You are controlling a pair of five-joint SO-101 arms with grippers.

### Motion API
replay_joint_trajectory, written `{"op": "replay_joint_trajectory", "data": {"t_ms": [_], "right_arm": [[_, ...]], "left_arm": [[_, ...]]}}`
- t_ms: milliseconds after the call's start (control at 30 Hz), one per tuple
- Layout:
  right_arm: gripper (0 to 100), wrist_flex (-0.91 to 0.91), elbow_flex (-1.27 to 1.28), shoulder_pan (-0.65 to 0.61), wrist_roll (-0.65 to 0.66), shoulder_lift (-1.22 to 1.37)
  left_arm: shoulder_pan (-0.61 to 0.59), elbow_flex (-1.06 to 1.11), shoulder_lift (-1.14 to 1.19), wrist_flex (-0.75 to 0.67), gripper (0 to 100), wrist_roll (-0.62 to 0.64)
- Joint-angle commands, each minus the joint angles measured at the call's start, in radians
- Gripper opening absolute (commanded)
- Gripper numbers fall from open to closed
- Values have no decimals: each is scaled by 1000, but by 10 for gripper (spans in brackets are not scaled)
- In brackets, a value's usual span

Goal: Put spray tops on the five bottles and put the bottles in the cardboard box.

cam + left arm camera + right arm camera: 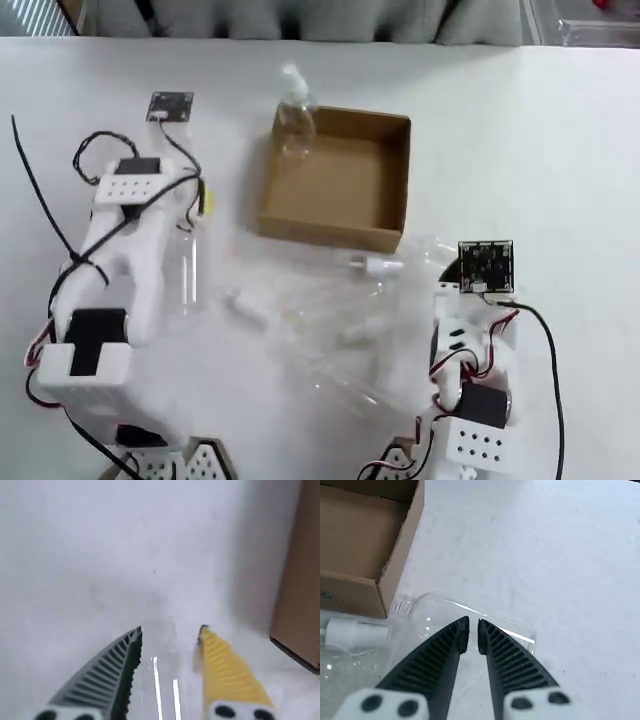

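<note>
a brown open-topped cardboard box (330, 228) sits in the middle of the white table (560, 150). one clear plastic bottle with a white spray top (296, 118) stands upright in the box's far corner on the left arm's side. i take that as one of the five done and stowed out of the way.

the other clear bottles (330, 310) lie on their sides in a loose heap just in front of the box, between the two arms. glare keeps me from counting them. a loose white spray top (380, 265) lies just beside the box's near wall, likely kept close for capping.

the right gripper (473, 622) hangs over a clear uncapped plastic bottle (435, 609) lying near the box's front corner. its black jaws are drawn almost together and grasp nothing. the bottle's bare neck points toward the box, next to the spray top, which looks like the pairing to make next.

the left gripper (171, 630) is low over the table beside the box's wall, with its grey and yellow fingers spread apart. bright streaks between them suggest a clear bottle there. i cannot tell whether the fingers touch it.
</note>
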Motion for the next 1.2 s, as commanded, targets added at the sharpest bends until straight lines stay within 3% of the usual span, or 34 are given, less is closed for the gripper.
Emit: {"op": "replay_joint_trajectory", "data": {"t_ms": [0,233,633,833,1167], "right_arm": [[16,8,9,7,0,5],[16,7,9,7,0,5],[16,5,9,10,0,4],[16,8,9,12,0,1],[16,8,9,12,0,2]], "left_arm": [[16,-86,-8,54,250,57],[8,-98,-12,83,310,68],[-30,-87,-282,364,309,60],[-36,-86,-295,516,309,66],[-119,-87,-133,494,309,107]]}}
